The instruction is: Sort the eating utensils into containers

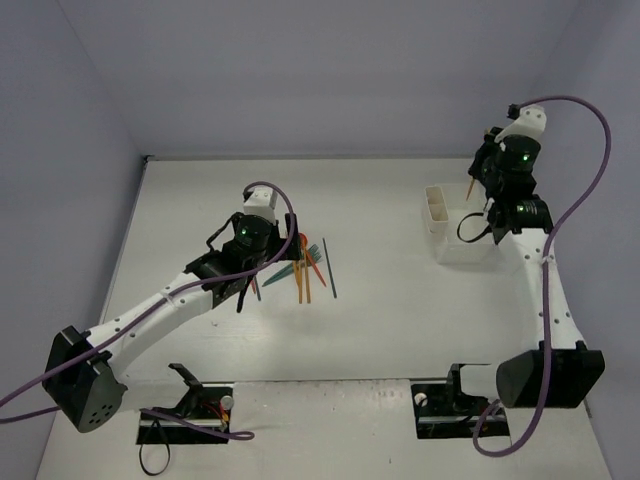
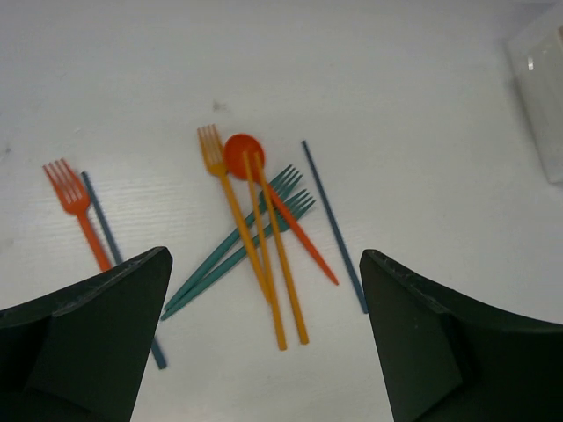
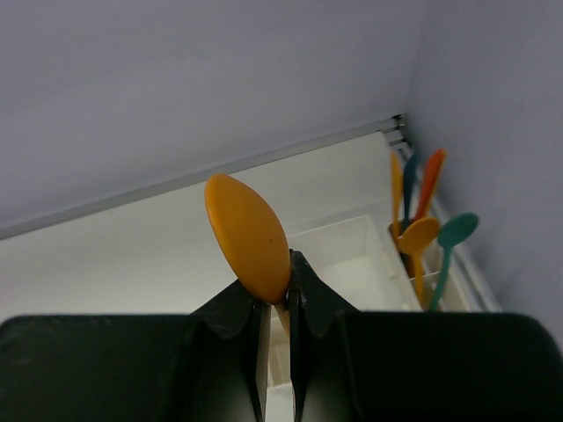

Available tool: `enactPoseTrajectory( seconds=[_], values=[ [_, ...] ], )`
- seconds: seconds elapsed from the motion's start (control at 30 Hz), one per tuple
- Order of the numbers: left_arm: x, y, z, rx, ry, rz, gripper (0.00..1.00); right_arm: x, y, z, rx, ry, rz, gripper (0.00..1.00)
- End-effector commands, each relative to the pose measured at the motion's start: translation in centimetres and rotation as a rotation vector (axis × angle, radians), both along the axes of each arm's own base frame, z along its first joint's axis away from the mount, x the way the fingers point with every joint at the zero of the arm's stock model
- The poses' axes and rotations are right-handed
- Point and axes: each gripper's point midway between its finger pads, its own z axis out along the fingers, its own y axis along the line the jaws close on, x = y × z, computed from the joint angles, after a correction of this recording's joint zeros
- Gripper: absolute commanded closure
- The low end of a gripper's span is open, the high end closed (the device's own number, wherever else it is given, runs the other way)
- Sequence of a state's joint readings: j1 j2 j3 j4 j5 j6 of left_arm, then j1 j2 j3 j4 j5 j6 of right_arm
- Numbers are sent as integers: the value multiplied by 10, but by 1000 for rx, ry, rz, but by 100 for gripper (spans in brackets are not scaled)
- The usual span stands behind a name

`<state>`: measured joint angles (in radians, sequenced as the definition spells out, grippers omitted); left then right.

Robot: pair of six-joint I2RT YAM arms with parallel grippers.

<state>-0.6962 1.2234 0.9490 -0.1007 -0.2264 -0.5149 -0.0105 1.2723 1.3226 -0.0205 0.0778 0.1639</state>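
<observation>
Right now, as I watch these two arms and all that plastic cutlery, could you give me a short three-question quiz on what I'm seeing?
1. True or false: the left gripper is shut on a fork.
2. Fill the gap: the right gripper pinches an orange ____.
3. Pick one: where do the teal forks lie? A in the right gripper; B on the table; C in the left gripper.

Key
1. False: its jaws stand open, with nothing between them.
2. spoon
3. B
</observation>
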Motion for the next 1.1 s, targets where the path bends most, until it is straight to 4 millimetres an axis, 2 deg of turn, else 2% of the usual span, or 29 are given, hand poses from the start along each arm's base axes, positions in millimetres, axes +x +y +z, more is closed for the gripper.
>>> enactPoseTrajectory(
  seconds=[0.0, 0.13, 0.4, 0.6, 0.7, 0.87, 0.97, 1.07],
  values=[
    [-11, 26, 6, -24, 19, 88, 14, 23, -72, 2, -24, -8, -204, 100],
    [-23, 45, -3, -2, 30, 119, 14, 37, -108, -22, 11, 11, -244, 100],
    [-41, 68, -19, 8, 53, 177, 14, 43, -145, -45, 2, -17, -279, 100],
    [-42, 66, -25, 0, 73, 174, 14, 51, -153, -66, 20, -20, -277, 100],
    [-42, 62, -27, -10, 89, 169, 14, 51, -154, -83, 27, -7, -281, 100],
    [-41, 57, -26, -27, 94, 155, 14, 49, -153, -111, 41, 17, -275, 100],
    [-41, 56, -26, -26, 99, 154, 14, 53, -145, -123, 75, 27, -236, 100],
    [-41, 55, -28, -28, 108, 155, 14, 51, -142, -129, 89, 31, -232, 87]
  ],
)
